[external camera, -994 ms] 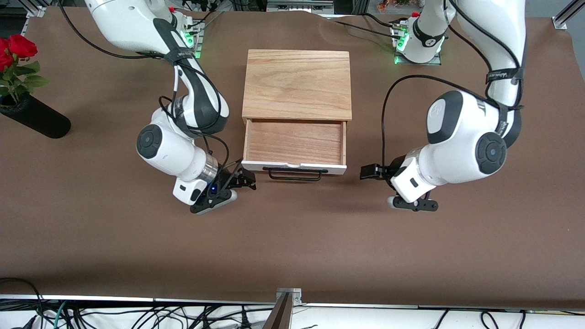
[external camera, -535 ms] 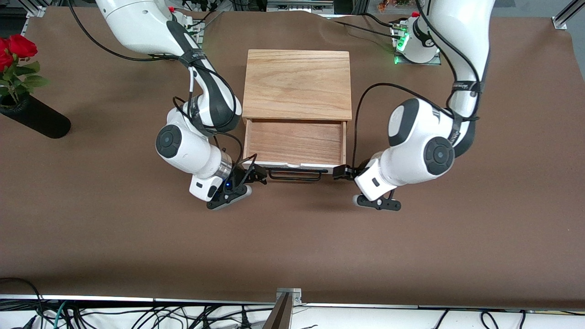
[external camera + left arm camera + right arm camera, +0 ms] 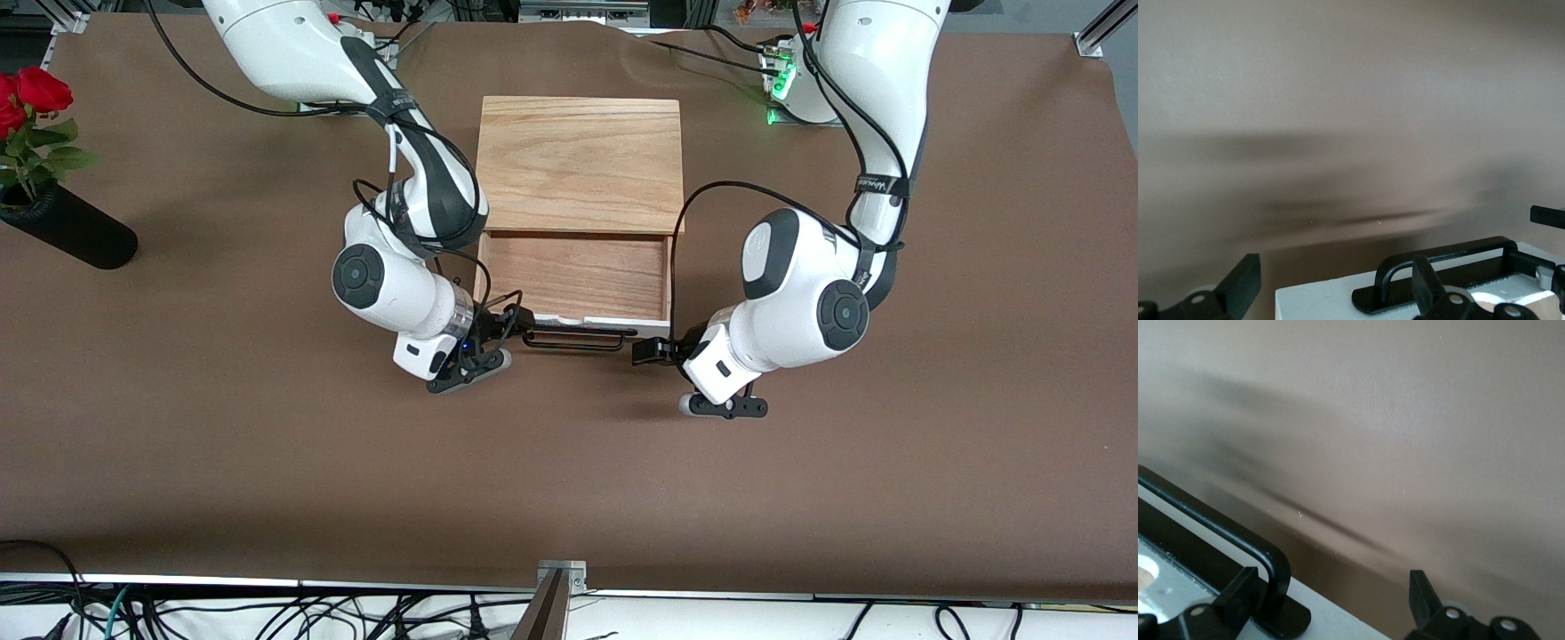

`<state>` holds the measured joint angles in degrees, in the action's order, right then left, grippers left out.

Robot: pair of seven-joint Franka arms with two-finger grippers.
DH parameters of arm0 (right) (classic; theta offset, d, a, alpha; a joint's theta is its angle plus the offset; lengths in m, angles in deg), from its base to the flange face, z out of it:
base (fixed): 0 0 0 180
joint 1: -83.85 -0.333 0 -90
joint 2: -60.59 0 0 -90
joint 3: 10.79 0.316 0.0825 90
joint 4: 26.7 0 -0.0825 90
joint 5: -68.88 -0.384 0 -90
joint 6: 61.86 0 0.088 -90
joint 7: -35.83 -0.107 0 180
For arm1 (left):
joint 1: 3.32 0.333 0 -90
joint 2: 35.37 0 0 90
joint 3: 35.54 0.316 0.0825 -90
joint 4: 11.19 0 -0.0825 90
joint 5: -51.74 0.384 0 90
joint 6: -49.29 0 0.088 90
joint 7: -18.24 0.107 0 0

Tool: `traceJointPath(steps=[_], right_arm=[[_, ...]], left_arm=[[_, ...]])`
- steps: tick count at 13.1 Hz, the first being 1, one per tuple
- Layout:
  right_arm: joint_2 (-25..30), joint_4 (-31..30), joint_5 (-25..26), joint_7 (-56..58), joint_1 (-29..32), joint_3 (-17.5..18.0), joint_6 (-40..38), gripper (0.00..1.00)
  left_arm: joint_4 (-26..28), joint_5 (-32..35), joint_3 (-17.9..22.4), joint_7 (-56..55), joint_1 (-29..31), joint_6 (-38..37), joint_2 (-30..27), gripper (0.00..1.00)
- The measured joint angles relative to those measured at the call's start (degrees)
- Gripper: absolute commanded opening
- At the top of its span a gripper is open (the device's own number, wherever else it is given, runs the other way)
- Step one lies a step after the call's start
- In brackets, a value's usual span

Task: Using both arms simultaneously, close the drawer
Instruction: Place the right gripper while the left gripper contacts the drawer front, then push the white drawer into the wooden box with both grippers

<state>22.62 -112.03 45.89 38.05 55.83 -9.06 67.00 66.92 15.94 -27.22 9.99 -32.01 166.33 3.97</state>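
Observation:
The light-wood cabinet [image 3: 580, 160] stands mid-table with the drawer [image 3: 576, 274] pulled out toward the front camera. Its white front panel [image 3: 613, 321] carries a black wire handle [image 3: 573, 338]. My right gripper [image 3: 508, 327] is open at the panel's corner toward the right arm's end. In the right wrist view it [image 3: 1331, 600] straddles the white panel [image 3: 1338, 621] beside the handle [image 3: 1218, 533]. My left gripper [image 3: 652, 349] is open at the other corner. In the left wrist view it [image 3: 1335, 293] straddles the panel [image 3: 1318, 301] next to the handle [image 3: 1438, 263].
A black vase [image 3: 71, 233] with red roses [image 3: 36, 89] lies at the right arm's end of the table. The brown table cover [image 3: 569, 480] stretches toward the front camera, and cables hang below its front edge [image 3: 267, 613].
Both arms have swung inward from the sides, bringing their grippers to the two corners of the drawer front. The drawer stays pulled out about as far as before.

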Motion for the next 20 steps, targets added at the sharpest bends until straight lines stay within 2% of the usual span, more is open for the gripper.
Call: traceJointPath(steps=[4,13,20], right_arm=[[-0.04,0.36,-0.06,-0.44,0.01,-0.15,-1.13,1.0],[-0.04,0.86,-0.58,-0.45,-0.07,-0.07,-5.15,1.0],[0.05,1.15,-0.96,-0.45,-0.59,0.29,-12.08,1.0]], left_arm=[[0.29,-0.29,-0.97,-0.14,-0.09,-0.6,0.68,1.0],[0.57,-0.31,-1.9,-0.85,0.16,-10.02,0.9,1.0],[0.5,-0.31,-1.78,-1.62,0.36,-19.98,0.91,1.0]])
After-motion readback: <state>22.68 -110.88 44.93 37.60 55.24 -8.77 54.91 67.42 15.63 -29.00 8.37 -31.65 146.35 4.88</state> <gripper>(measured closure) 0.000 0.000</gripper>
